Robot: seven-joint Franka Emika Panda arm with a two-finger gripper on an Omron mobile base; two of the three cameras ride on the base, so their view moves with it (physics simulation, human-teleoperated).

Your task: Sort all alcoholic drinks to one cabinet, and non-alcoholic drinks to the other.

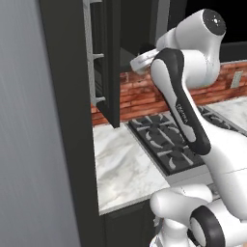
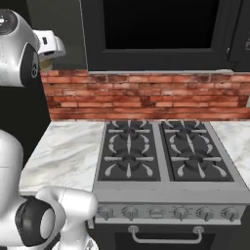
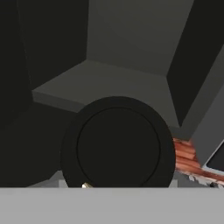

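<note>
A non-alcoholic drink, a tan paper coffee cup with a dark brown lid, hangs in the air in front of an open upper cabinet. In the hand view I look straight down on its round lid, which hides my fingertips. My gripper is shut on the cup, whose tan side peeks out below the white hand in the right base view. The cabinet's dark shelf lies just beyond the cup and holds nothing where I can see it. The alcoholic drinks are out of view.
The cabinet's open door hangs left of my hand. Below are a marble counter, a gas stove and a red brick backsplash. A tall grey panel stands at far left.
</note>
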